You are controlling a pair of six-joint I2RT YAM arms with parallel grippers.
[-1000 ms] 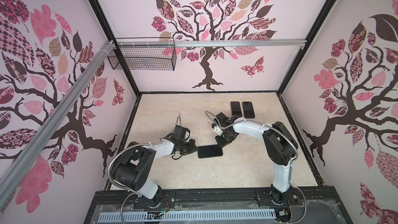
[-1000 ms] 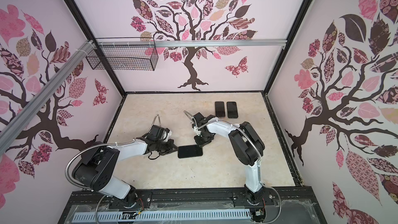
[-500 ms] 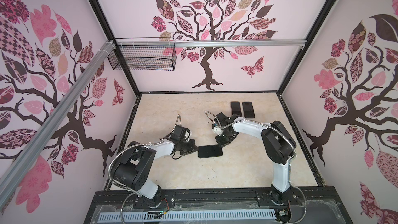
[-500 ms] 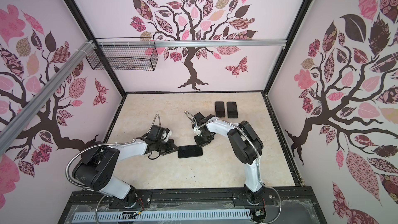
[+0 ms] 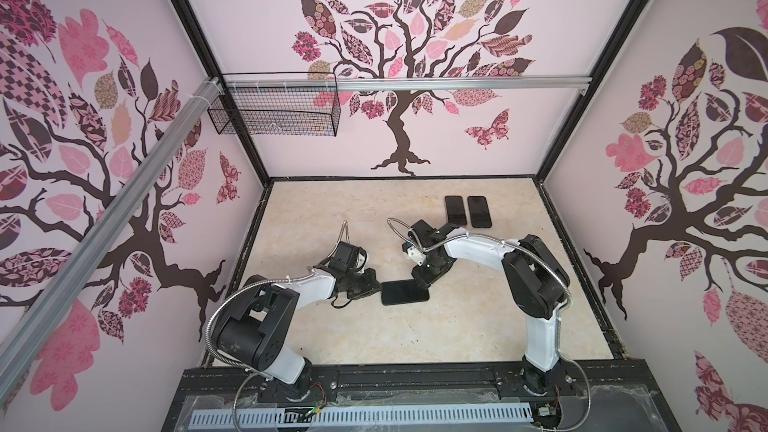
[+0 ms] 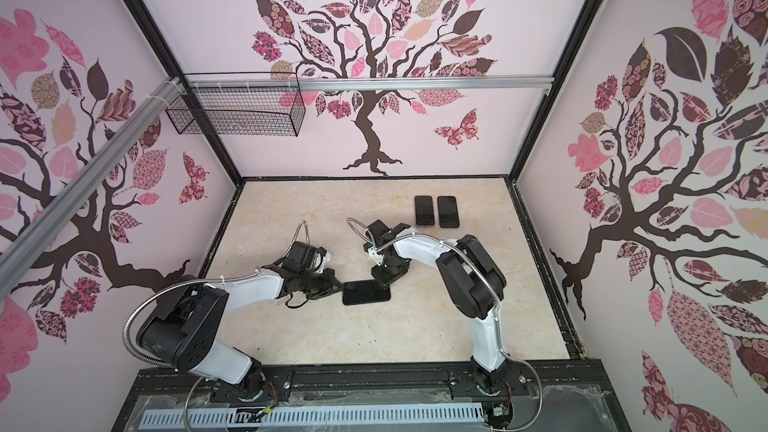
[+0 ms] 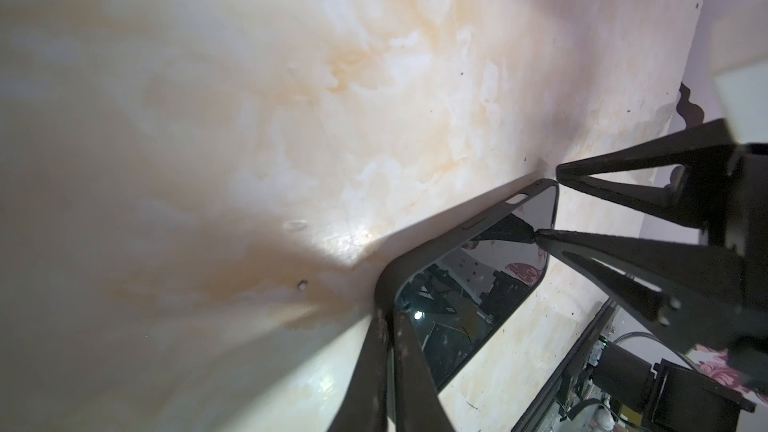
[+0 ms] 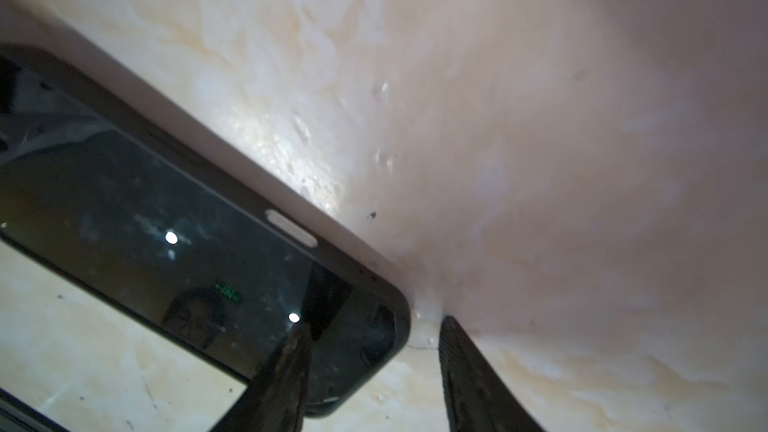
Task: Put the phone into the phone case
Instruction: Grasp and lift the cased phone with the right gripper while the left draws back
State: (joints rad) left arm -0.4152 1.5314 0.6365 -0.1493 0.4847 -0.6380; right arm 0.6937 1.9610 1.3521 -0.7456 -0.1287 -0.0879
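A black phone point(image 5: 405, 292) with a glossy screen lies flat in the middle of the table, framed by the rim of a black phone case point(image 7: 440, 243). My left gripper point(image 5: 377, 286) is at its left end. In the left wrist view the left gripper point(image 7: 388, 326) has its fingers almost together, pinching the case's corner rim. My right gripper point(image 5: 419, 282) is at the phone's far right corner. In the right wrist view the right gripper point(image 8: 374, 330) stands open across that corner, one finger on the screen point(image 8: 166, 209) and the other on the table.
Two more dark phones point(image 5: 455, 209) point(image 5: 478, 211) lie side by side at the back right. A wire basket point(image 5: 274, 110) hangs on the back wall at the upper left. Black frame rails border the marbled table point(image 5: 332, 209).
The phone has not moved and both grippers stay at its ends. The right arm's elbow has shifted slightly.
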